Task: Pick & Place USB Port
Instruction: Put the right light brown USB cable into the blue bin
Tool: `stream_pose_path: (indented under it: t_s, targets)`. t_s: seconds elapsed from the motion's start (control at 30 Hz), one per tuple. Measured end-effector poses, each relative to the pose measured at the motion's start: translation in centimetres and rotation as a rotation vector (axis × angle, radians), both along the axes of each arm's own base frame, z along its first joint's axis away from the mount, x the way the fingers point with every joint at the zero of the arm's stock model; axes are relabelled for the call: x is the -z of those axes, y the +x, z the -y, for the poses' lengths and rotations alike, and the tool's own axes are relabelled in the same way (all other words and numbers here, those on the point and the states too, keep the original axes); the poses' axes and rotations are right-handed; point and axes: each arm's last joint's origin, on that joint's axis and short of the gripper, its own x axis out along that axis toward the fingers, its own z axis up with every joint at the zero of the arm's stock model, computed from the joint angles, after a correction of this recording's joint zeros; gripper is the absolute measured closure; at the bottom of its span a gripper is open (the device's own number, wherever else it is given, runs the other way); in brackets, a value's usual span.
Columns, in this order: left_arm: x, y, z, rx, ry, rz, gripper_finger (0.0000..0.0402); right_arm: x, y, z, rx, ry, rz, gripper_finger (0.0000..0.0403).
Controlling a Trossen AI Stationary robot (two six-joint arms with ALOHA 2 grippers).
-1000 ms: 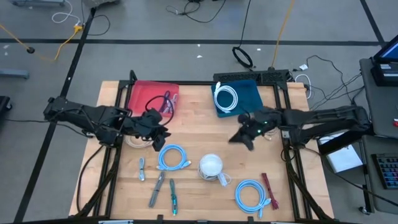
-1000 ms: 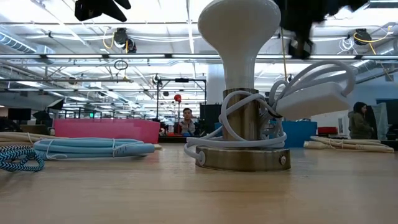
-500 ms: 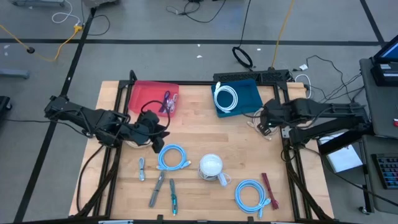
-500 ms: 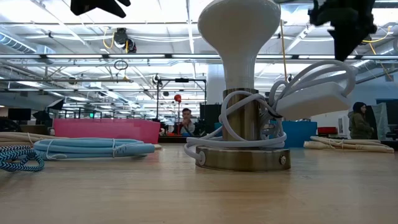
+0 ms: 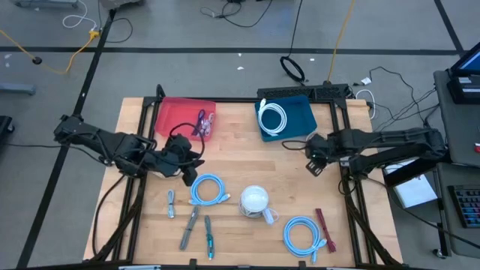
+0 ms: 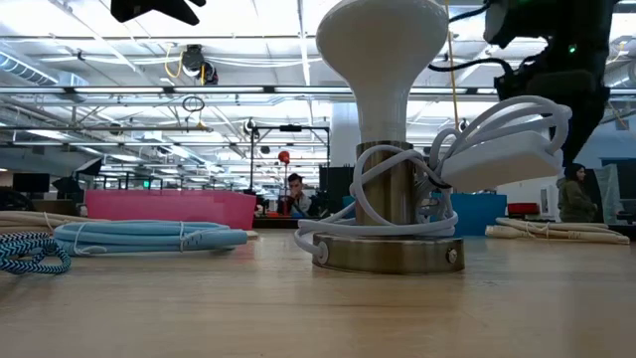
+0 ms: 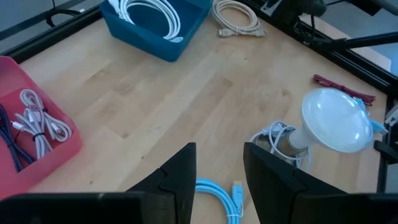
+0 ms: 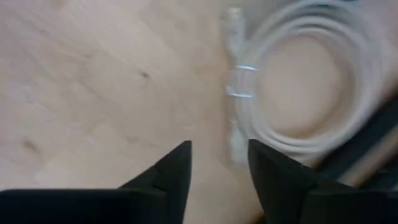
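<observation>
Several coiled USB cables show. A light-blue one (image 5: 208, 189) lies at mid table. A second light-blue coil (image 5: 303, 234) lies near the front right. A white one (image 5: 274, 116) sits in the blue bin (image 5: 300, 124). A cream coil (image 8: 298, 81) lies flat on the wood by the right edge. My right gripper (image 8: 217, 168) hovers open just above that coil, with nothing between its fingers (image 5: 313, 166). My left gripper (image 7: 219, 180) is open and empty, raised above the table's left part, just past the first blue coil (image 5: 196, 161).
A white-shaded lamp (image 5: 255, 201) with its cord wrapped round the base stands at front centre. A red bin (image 5: 176, 116) at the far left holds bundled cables. Small bundled cables lie at the front left, a red strip (image 5: 322, 225) at the front right.
My right gripper has swung from mid table toward the right edge and now hangs over the cream coil. The left arm has barely shifted. No cable has visibly moved.
</observation>
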Motion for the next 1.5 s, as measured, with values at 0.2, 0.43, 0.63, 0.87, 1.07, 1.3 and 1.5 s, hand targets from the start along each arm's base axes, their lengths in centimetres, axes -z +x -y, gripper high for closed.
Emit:
stream_pose_path:
  t_s: [0.2, 0.43, 0.63, 0.87, 1.07, 1.3, 1.5]
  targets:
    - [0.0, -0.1, 0.2, -0.002, 0.001, 0.004, 0.0266, 2.8, 0.0, 0.4, 0.043, 0.086, 0.041, 0.0193]
    - [0.0, -0.3, 0.7, -0.012, 0.003, 0.019, 0.0266, 4.2, -0.6, 1.7, 0.096, 0.031, 0.011, 0.0176]
    - [0.0, -0.3, 0.8, -0.018, -0.009, 0.024, 0.0266, 4.1, 0.3, 2.7, 0.063, -0.026, 0.108, 0.0187]
    - [0.0, -0.4, 1.0, -0.021, -0.020, 0.027, 0.0266, 4.3, 0.3, 3.6, 0.050, -0.038, 0.078, 0.0190]
    - [0.0, -0.4, 1.0, -0.022, -0.024, 0.029, 0.0266, 5.8, -0.1, 3.8, 0.073, -0.028, 0.060, 0.0190]
    - [0.0, -0.4, 1.1, -0.021, -0.030, 0.031, 0.0266, 7.8, -1.0, 3.6, 0.104, -0.012, 0.036, 0.0190]
    - [0.0, -0.4, 1.1, -0.025, -0.035, 0.032, 0.0266, 9.6, -1.2, 3.3, 0.140, 0.024, 0.115, 0.0192]
